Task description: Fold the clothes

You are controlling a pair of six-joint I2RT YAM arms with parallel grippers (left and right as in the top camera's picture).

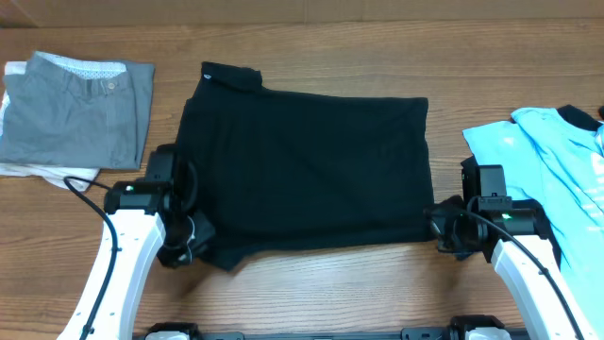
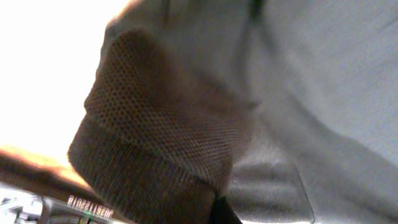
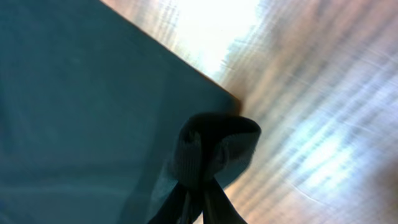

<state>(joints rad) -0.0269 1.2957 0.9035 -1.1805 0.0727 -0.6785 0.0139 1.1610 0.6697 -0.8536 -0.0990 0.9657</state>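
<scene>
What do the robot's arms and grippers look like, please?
The left arm and right arm have smooth white links ending in black wrist housings, each with a small green light. Black cables run along them. The left gripper and right gripper are black.

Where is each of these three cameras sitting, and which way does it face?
Overhead: fixed above the table, facing straight down on the black shirt, grey folded clothes and blue shirt; left arm and right arm show.
Left wrist: on the left arm, close against the black shirt's ribbed hem; only a dark fingertip shows.
Right wrist: on the right arm, looking along its fingers at a pinched shirt corner and wood.
Shared: all see the black shirt.
</scene>
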